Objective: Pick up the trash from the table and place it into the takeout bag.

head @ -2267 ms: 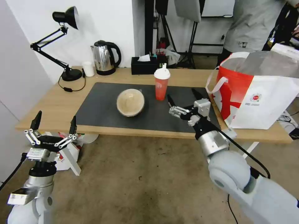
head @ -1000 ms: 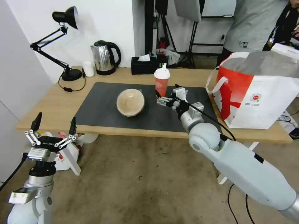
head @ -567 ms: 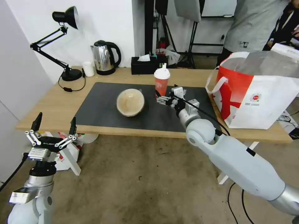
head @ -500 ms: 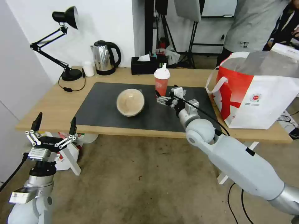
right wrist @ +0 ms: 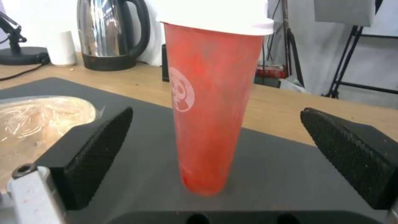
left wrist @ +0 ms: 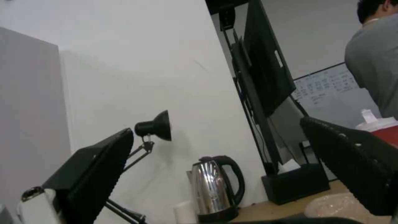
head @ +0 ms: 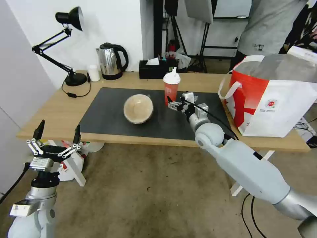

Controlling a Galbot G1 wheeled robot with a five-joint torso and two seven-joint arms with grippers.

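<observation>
Reaching over the table's (head: 59, 112) dark mat (head: 109, 109), the right gripper (head: 175, 103) points its open fingers at the upright red drink cup (head: 171, 87) with white domed lid near the mat's far edge, not touching. Left gripper (head: 56, 140) is held spread above table height, in front of the table's front edge.

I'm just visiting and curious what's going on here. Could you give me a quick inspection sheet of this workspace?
Surface: wooden table with dark mat.
Job's things: red cup upright on mat; beige bowl beside it; takeout bag at the table's right end.
Clutter: kettle, tissue box, desk lamp.
Grippers: right gripper open, just short of the cup, not touching; left gripper open, parked above table height, by the front edge.
Cables: lamp cord on table.
Surroundings: person behind bag.
</observation>
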